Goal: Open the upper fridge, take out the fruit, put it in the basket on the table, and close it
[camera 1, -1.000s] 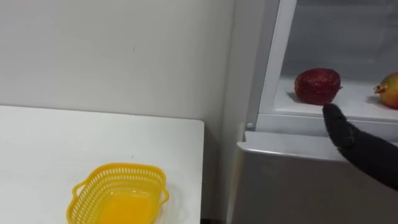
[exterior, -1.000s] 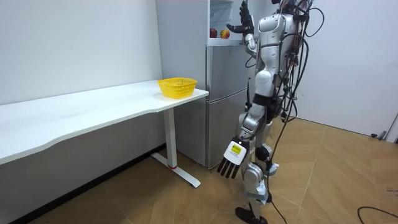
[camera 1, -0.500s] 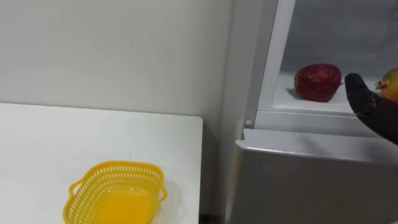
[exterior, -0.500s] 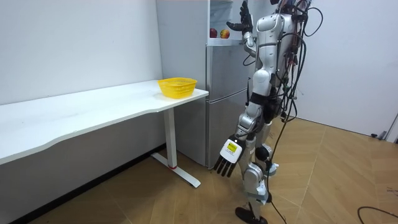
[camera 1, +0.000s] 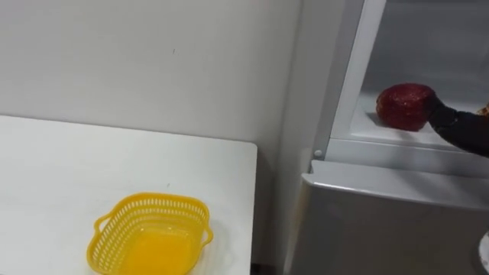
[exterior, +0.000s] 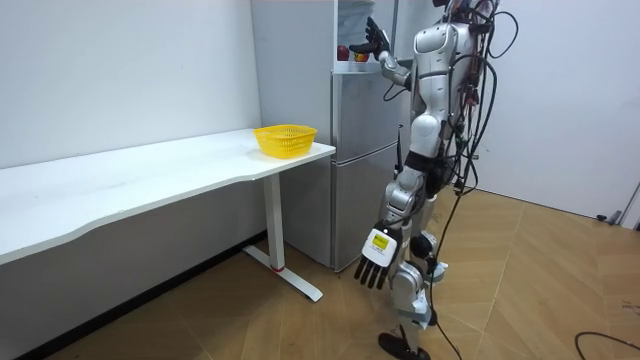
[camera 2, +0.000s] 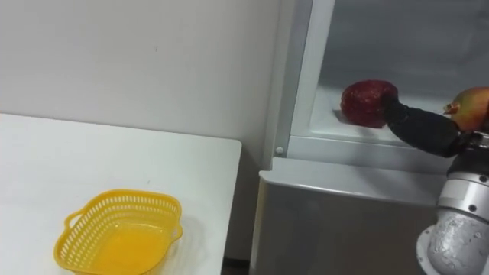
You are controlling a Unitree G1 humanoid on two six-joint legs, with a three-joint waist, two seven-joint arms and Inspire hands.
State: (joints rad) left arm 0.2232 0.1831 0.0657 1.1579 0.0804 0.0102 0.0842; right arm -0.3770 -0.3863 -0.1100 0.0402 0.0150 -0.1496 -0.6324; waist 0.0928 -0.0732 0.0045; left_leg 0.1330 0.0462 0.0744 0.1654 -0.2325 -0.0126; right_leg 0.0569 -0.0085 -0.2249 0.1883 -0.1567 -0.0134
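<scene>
A dark red round fruit (camera 1: 402,106) (camera 2: 365,102) lies on the white shelf (camera 1: 397,131) of the open upper fridge compartment. My right hand (camera 1: 457,127) (camera 2: 419,125) reaches in from the right, fingers straight, and its tip touches the fruit's right side. A second, yellow-red fruit (camera 2: 474,107) sits on the same shelf just behind the hand. In the room view I stand in front of the fridge (exterior: 352,150) with the right hand (exterior: 376,42) raised to the compartment. My left hand (exterior: 375,272) hangs open beside my leg.
A yellow plastic basket (camera 1: 149,233) (exterior: 285,140) stands empty near the right end of the white table (camera 1: 69,168), left of the fridge. The shut lower fridge door (camera 1: 390,229) is right below the shelf. A white wall runs behind the table.
My right hand has risen from below the shelf edge and moved in against the red fruit's right side. The view has shifted slightly to the left. The left arm swings a little.
</scene>
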